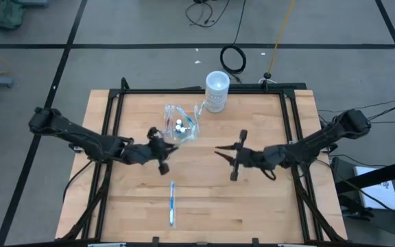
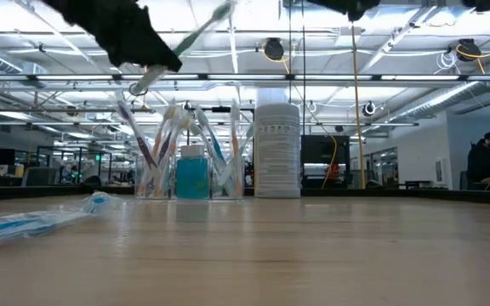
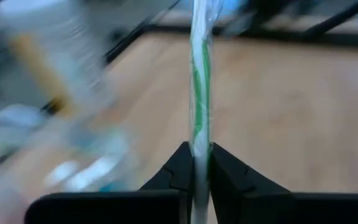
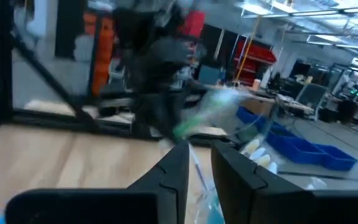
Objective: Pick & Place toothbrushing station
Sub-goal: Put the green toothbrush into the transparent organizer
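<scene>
The toothbrushing station (image 1: 180,124) is a clear plastic holder at the table's far middle. It stands on the wood with several brushes and a teal bottle (image 2: 192,174) in it. A white canister (image 1: 216,90) stands beside it. My left gripper (image 1: 169,146) hangs just near-left of the station, shut on a green toothbrush (image 3: 200,93) in a clear wrapper. My right gripper (image 1: 219,152) hovers right of the station, raised off the table. Its fingers (image 4: 178,165) stand a little apart with nothing held between them. A blue wrapped toothbrush (image 1: 172,204) lies flat near the front edge. My left gripper pinches the green toothbrush's wrapped shaft (image 3: 199,148) between its two fingers. The brush lies across the fingers and sticks up well above them. It is lifted clear of the table. In the low view it slants upward (image 2: 190,36), and a short end (image 2: 139,85) pokes out below the gripper.
A black frame (image 1: 197,90) runs round the tabletop. The bare wood between the two grippers and the front edge holds only the blue toothbrush. Cables and a black coil (image 1: 233,58) lie on the floor beyond the far edge.
</scene>
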`<action>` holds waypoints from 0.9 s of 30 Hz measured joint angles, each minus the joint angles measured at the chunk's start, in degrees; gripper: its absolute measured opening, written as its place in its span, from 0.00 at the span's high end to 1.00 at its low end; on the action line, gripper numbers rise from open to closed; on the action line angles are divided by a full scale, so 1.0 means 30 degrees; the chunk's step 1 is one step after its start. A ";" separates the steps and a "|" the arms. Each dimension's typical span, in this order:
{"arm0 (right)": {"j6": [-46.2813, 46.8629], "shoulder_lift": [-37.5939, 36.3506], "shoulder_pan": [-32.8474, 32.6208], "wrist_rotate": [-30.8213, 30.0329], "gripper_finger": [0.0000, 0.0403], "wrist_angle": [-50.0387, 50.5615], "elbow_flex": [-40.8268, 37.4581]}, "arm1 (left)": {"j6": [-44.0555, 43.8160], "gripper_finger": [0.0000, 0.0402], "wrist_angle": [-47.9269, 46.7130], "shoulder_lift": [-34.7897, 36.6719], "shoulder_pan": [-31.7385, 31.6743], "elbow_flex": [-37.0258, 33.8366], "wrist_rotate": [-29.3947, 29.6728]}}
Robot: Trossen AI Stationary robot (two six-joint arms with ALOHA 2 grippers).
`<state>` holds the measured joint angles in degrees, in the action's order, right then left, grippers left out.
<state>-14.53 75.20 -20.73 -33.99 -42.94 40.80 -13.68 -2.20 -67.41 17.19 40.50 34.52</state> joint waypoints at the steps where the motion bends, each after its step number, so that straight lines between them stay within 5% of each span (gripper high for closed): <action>1: 0.0079 0.0001 0.0449 0.1009 0.84 -0.0392 -0.0267 | 0.0970 0.94 0.2111 0.0212 0.0060 -0.0893 -0.0818; 5: 0.1225 0.0030 0.2490 0.6510 0.79 -0.0446 -0.0569 | 0.4617 0.96 1.0183 0.0380 0.0031 -0.3669 -0.4543; 8: 0.2402 0.0679 0.3802 0.8482 0.73 -0.0963 -0.0586 | 0.5419 0.92 1.3057 0.0384 0.0005 -0.4280 -0.6298; 18: 0.2757 0.5673 0.5023 1.2377 0.56 -1.0796 -0.0168 | 0.4387 0.95 1.3732 0.0185 -0.0880 -0.4294 -0.7191; 27: 0.5310 0.7764 0.5020 1.2146 0.53 -0.9362 0.2798 | 0.2611 0.93 1.4651 -0.1695 -0.2214 -0.4259 -0.9931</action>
<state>1.40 98.49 -5.67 2.45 -71.02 49.20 -5.85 41.75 -72.50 10.55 27.72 4.73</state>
